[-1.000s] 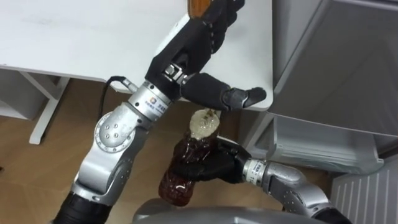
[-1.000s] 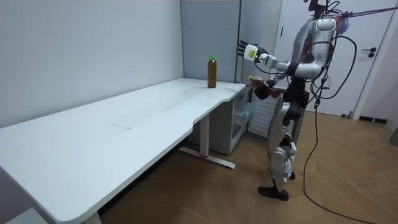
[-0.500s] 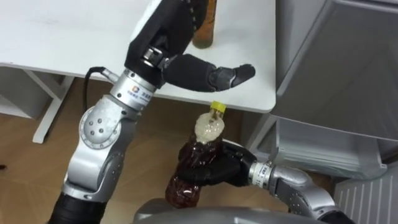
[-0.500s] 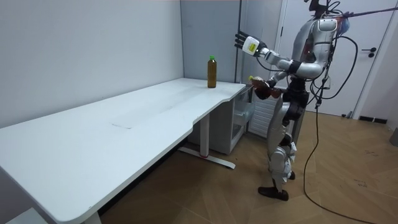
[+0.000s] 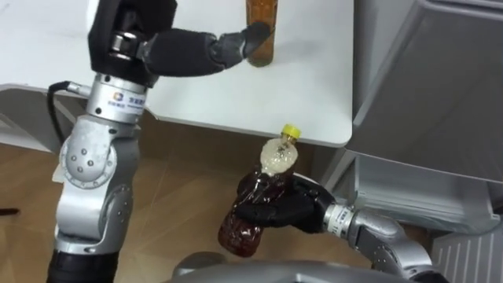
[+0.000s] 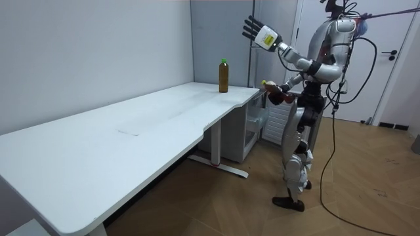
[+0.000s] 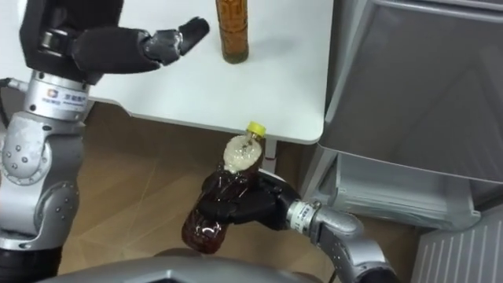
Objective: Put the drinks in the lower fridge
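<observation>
The right hand (image 5: 277,211) was curled round the body of a dark drink bottle (image 5: 273,159) with a yellow cap. It held the bottle tilted, cap upward, below the edge of the counter (image 5: 314,94) and close to the robot's torso. The left hand (image 5: 137,27) was held high over the counter, fingers spread, gripping nothing. An amber drink bottle (image 5: 260,31) stood upright on the counter near its corner. The lower fridge (image 5: 409,185) stood just beside the counter, on the robot's right.
</observation>
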You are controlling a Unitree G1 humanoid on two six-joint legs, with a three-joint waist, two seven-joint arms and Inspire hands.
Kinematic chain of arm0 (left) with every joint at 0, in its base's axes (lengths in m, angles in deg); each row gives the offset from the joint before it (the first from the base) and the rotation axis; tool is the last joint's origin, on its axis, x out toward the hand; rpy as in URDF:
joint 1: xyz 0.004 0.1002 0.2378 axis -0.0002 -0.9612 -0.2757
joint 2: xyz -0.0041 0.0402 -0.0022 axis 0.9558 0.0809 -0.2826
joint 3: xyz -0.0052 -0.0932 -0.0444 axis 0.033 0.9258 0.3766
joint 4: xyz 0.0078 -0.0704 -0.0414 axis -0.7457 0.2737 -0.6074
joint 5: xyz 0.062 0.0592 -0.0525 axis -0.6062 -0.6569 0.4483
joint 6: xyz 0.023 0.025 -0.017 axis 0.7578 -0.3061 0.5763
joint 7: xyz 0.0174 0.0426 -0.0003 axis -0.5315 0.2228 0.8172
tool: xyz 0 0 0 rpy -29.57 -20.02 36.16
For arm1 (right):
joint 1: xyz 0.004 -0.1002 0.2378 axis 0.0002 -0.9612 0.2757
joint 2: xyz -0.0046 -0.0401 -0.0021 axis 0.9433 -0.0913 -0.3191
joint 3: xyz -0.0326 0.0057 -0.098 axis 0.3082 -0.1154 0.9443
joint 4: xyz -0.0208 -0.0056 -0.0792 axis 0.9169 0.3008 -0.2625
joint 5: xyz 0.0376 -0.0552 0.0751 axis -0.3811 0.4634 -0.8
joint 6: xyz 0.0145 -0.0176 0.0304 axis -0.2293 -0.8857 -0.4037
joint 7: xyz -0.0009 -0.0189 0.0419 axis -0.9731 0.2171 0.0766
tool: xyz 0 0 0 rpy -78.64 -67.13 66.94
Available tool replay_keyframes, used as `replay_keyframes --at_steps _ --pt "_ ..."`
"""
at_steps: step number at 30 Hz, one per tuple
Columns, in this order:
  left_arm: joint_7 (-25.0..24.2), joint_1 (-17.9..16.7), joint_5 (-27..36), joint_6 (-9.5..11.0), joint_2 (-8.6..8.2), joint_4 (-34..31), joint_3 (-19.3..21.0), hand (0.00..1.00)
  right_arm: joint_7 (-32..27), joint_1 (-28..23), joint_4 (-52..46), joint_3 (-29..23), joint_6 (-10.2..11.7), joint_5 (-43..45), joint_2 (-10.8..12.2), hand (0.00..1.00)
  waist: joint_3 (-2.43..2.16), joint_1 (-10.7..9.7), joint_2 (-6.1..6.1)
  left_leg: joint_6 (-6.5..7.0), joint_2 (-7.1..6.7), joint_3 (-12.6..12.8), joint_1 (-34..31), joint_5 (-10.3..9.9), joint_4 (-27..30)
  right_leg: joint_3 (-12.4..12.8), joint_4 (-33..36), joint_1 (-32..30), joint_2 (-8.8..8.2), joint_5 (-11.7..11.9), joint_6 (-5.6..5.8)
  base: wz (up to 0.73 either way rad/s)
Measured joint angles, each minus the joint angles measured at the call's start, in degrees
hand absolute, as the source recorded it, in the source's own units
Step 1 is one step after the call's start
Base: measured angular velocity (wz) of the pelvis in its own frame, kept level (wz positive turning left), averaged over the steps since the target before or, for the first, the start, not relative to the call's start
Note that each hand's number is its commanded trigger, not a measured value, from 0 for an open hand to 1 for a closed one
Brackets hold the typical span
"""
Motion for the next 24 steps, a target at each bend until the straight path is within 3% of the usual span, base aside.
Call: replay_keyframes --at_steps 5,6,12,16,19,24 --pt "5.2 -0.1 0.5 0.4 -0.02 0.1 5.4 0.0 0.0 -1.1 0.0 -1.7 0.0 1.0 -0.3 1.0 0.06 1.2 0.01 0.0 -0.05 -0.3 0.3 0.0 -0.3 -1.0 0.0 0.4 -0.11 0.0 0.0 0.03" --pt "6.5 -0.5 0.8 1.0 -0.03 0.1 6.3 0.0 0.1 -1.2 0.0 -2.5 0.0 1.3 -0.3 1.0 0.27 1.7 0.15 -0.02 -0.05 -0.3 0.7 0.0 -0.5 -1.0 0.0 0.7 -0.11 0.0 0.0 0.0" --pt "13.8 -3.4 2.2 3.9 -0.15 1.1 8.9 0.0 -0.3 -3.0 -0.9 -5.2 0.0 1.1 -1.2 1.0 0.18 3.6 0.47 -0.08 -0.01 -0.1 1.1 0.0 -0.7 -1.1 0.1 0.9 -0.12 0.0 0.0 -0.01" --pt "19.3 -5.1 3.0 4.0 -0.26 3.8 10.9 0.0 -1.0 -4.3 -2.4 -5.2 0.0 1.1 -1.1 1.0 0.14 4.5 0.52 -0.15 -0.02 -0.2 1.2 0.1 -0.6 -1.2 0.1 1.1 -0.1 0.0 -0.01 0.0" --pt "23.4 -8.4 3.0 4.0 -0.31 5.2 11.7 0.0 -1.2 -4.7 -3.6 -5.2 0.0 1.1 -0.6 1.0 0.28 4.5 0.9 -0.15 -0.04 -0.3 1.7 0.1 -0.6 -1.3 0.0 1.7 -0.1 0.0 -0.01 0.0" --pt "28.1 -9.5 3.2 4.0 -0.3 12.6 11.7 0.0 -3.0 -4.9 -3.6 -5.0 -0.3 0.9 0.0 1.0 -0.18 5.7 0.85 -0.18 -0.1 -0.4 1.8 0.2 -0.5 -1.5 -1.0 2.0 -0.08 0.0 -0.07 0.0"
